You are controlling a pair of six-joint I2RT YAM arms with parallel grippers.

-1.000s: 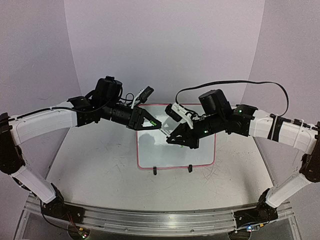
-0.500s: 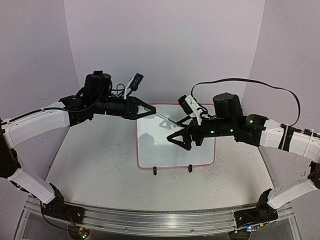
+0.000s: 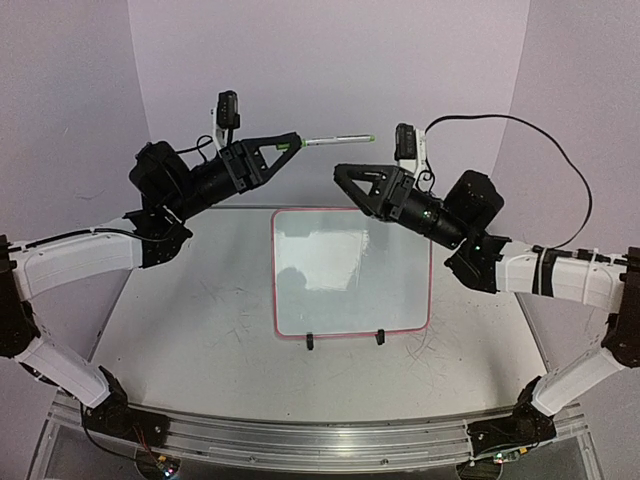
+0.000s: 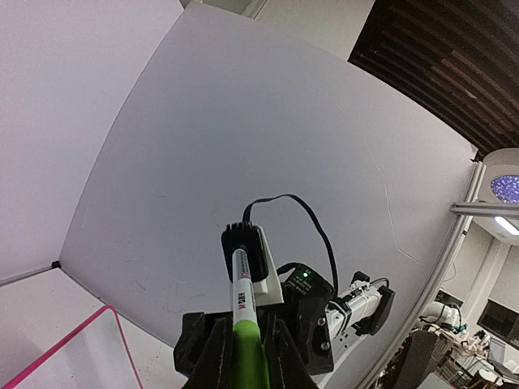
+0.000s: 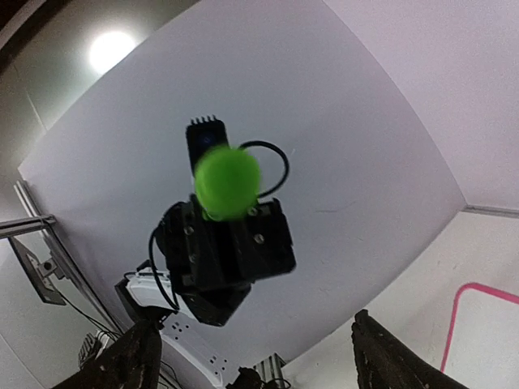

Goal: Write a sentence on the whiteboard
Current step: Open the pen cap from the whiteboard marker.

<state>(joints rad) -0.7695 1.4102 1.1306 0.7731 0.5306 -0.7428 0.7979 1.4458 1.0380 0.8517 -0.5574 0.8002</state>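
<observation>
1. The scratched pale tabletop carries the whiteboard.
2. The whiteboard sits near the middle of the tabletop, between the two arms. It has a thin red-pink rim, and the two black stand feet show at its near edge.
3. The left gripper is raised in the air above the board's far left corner, pressed together on a green marker.
4. The right gripper hangs opposite it above the board's far edge, its fingers spread wide, close to the marker's end but apart from it.
5. The marker lies roughly level, with its green end toward the right arm.
</observation>
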